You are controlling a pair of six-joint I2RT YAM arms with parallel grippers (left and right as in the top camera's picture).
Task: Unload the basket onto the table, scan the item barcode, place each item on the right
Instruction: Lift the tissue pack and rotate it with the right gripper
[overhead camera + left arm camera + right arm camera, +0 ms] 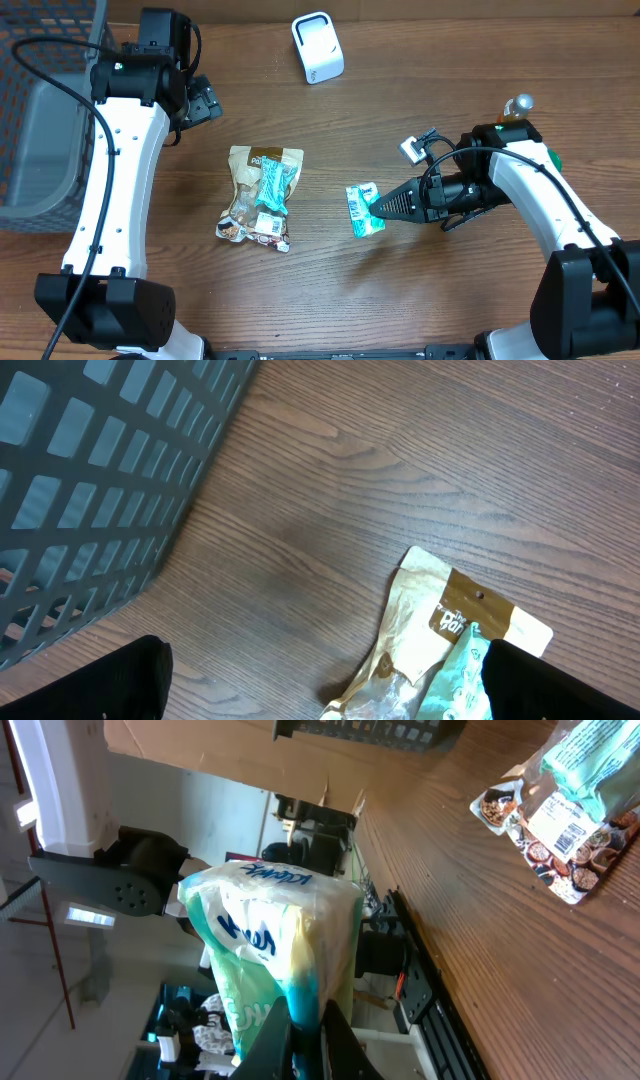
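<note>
My right gripper [380,206] is shut on the edge of a small teal-and-white packet [363,211], holding it well above the table right of centre. In the right wrist view the packet [268,935] stands up from the pinched fingers [272,1042]; no barcode shows on it. A white scanner [318,47] stands at the back centre. My left gripper [204,100] hangs open at the back left, its black fingers [98,685] wide apart over bare wood, clear of everything.
A tan snack bag [258,195] with a teal packet [273,183] lying on it rests left of centre; its label barcode [565,838] shows in the right wrist view. A grey mesh basket [40,110] fills the far left.
</note>
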